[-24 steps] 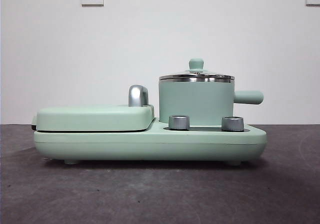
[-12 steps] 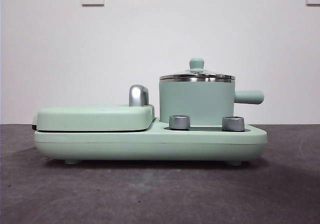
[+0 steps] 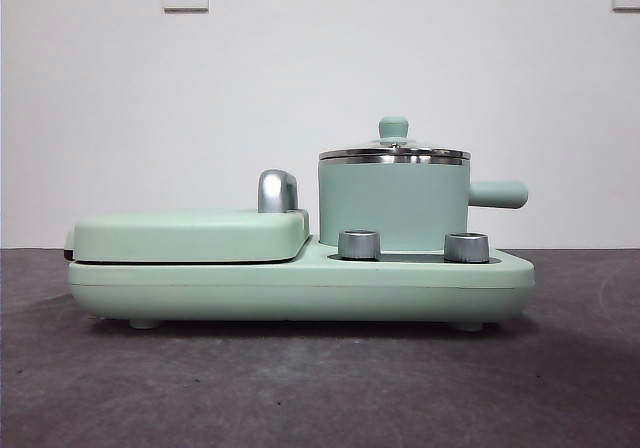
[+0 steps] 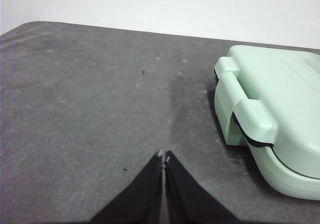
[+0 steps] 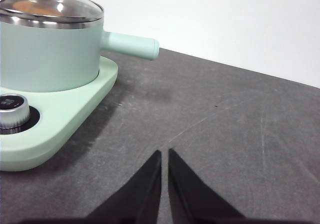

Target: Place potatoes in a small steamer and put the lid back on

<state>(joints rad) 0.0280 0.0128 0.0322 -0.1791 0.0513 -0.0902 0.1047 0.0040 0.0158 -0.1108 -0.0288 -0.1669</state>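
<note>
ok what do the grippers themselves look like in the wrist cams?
Both look alike: the left gripper and right gripper each show two matte black jaws, wedge-shaped and tapering to narrow tips. The left's tips look slightly pale and worn. No cables, markings or arm links are visible in any view.

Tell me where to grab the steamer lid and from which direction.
Grip the small knob on top of the lid, coming straight down from above. It stands proud at the centre, while the steel rim sits flat on the steamer, offering little to pinch.
</note>
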